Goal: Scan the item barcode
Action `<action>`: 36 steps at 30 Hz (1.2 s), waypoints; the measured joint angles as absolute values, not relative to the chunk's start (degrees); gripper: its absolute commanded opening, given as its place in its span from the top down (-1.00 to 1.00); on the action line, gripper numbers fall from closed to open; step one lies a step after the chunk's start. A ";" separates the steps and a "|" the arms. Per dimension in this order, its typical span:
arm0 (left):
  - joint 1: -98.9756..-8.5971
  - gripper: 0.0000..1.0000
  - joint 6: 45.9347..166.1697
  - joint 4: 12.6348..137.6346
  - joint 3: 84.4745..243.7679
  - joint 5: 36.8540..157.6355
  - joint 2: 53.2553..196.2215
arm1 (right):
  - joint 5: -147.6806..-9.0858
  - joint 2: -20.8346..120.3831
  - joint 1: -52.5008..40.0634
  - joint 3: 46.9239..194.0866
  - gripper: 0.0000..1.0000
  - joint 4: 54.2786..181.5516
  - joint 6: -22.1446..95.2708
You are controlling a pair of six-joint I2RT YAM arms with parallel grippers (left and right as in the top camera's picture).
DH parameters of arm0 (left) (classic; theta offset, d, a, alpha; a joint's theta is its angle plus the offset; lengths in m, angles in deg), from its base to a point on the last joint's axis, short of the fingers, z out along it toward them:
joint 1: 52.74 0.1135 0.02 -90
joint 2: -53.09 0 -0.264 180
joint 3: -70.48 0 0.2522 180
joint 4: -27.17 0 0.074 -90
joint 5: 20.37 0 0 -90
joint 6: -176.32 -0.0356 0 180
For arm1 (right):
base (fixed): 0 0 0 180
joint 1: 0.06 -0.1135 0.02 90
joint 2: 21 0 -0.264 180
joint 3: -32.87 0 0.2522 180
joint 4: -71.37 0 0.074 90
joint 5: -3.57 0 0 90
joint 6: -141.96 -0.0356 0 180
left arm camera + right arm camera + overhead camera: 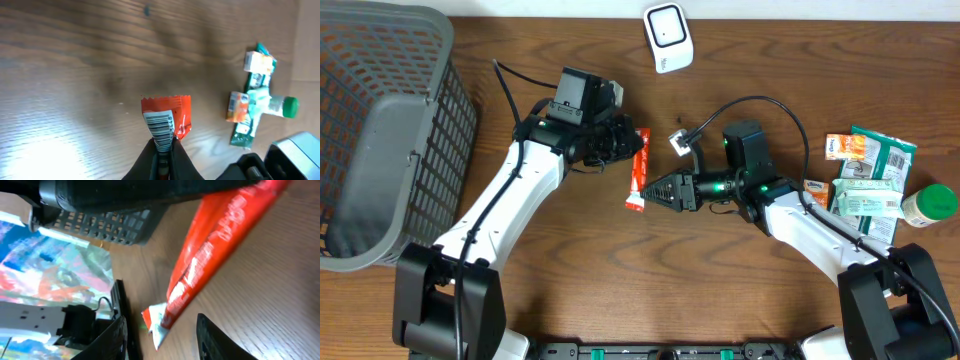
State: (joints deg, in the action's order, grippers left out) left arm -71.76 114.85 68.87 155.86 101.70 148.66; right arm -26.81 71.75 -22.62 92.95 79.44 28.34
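The left gripper (623,146) pinched the red packet (638,170) at centre frame.
Its jaws were pressed together on the packet's upper end, the barcode (160,126) facing its wrist camera. The right gripper (656,190) stood spread, one finger on each side of the packet's lower tip. The white scanner (668,36) sat at top centre.

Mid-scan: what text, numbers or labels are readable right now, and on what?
Red packet, barcode label: digits beside the bars, too small to read.
Same packet, right wrist view: white lettering, blurred.
Snack packets at the table's right: print too small to read.
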 measured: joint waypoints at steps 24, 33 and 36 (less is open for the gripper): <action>-71.48 -0.15 116.45 65.77 155.86 109.42 148.66 | -31.10 71.75 -23.23 92.93 0.98 77.32 30.09; -65.29 -0.25 116.10 65.20 155.86 106.18 148.66 | -36.63 71.75 -23.21 92.89 0.99 89.80 43.34; -62.21 -0.25 114.92 66.73 155.86 105.66 148.66 | -39.40 71.75 -23.23 93.26 0.98 94.82 47.36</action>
State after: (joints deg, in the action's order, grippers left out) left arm -62.21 114.92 66.73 155.86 105.66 148.66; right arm -39.40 71.75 -23.23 93.26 94.82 47.36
